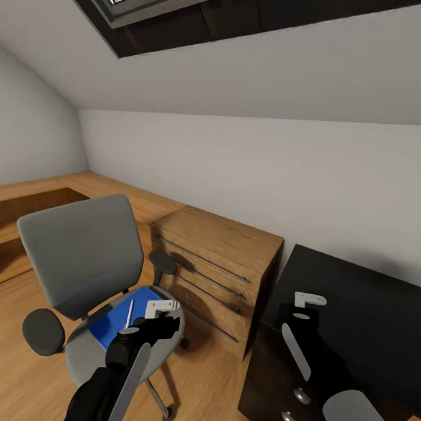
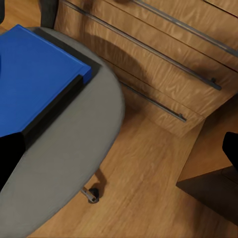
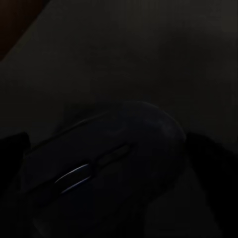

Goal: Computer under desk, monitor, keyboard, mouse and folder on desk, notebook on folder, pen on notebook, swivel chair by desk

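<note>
- The swivel chair (image 1: 88,278) stands on the wooden floor (image 1: 212,385), just beside the light wooden drawer chest (image 1: 216,267) and apart from the black desk (image 1: 366,313) at the right.
- The blue folder (image 1: 113,320) lies flat on the chair's grey seat, and a thin pale pen (image 1: 129,312) lies on top of it.
- The left gripper (image 1: 160,316) hangs over the seat's front edge, just beside the folder's near corner. In the left wrist view the folder (image 2: 29,79) lies off to one side of the fingers, not between them, with the grey seat (image 2: 74,153) and one caster (image 2: 90,194) beneath. Only dark finger edges show there, so I cannot tell how the jaws stand.
- The right gripper (image 1: 304,310) sits low over the near end of the desk top, above the dark drawer unit with its round silver knobs (image 1: 302,395).
- In the right wrist view the black mouse (image 3: 109,168) rests on the dark desk top (image 3: 129,49), directly between the two dark fingers (image 3: 15,153), which stand at either side of it. The picture is too dark to tell whether the jaws press on the mouse or stand off from it.
</note>
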Robot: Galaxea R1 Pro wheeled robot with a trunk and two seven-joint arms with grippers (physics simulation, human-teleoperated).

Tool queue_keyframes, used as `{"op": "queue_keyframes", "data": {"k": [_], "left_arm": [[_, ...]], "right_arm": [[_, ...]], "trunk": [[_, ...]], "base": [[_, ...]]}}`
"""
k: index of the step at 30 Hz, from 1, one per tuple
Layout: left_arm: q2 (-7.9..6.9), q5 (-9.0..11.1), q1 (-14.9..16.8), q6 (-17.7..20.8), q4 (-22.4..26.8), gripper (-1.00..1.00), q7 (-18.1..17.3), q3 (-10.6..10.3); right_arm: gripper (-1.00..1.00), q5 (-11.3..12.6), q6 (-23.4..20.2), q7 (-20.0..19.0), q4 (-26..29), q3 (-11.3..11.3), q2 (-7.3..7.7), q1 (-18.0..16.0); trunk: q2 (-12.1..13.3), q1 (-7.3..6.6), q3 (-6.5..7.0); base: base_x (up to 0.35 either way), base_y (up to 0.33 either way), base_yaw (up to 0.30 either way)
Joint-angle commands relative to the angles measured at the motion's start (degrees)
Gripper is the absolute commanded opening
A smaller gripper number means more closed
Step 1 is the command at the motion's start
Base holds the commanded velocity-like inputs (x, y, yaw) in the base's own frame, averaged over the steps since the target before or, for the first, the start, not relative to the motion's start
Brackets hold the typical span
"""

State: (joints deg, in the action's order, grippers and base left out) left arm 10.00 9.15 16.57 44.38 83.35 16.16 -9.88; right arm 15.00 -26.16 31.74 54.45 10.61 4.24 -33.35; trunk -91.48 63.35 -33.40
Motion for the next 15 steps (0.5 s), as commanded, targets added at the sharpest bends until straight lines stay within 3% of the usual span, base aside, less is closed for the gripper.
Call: {"op": "queue_keyframes", "data": {"k": [1,15], "left_arm": [[0.0,0.6,0.04,0.18,0.06,1.0,0.54,-0.05],[0.0,0.6,0.04,0.16,0.06,1.0,0.54,-0.05]], "right_arm": [[-1.0,0.49,-0.21,0.51,0.06,0.26,0.09,-0.05],[-1.0,0.45,-0.39,0.51,0.04,0.8,0.07,-0.05]], "trunk": [[-0.03,0.0,-0.06],[-0.03,0.0,-0.06]], "base": [[0.0,0.0,0.001],[0.022,0.021,0.0]]}}
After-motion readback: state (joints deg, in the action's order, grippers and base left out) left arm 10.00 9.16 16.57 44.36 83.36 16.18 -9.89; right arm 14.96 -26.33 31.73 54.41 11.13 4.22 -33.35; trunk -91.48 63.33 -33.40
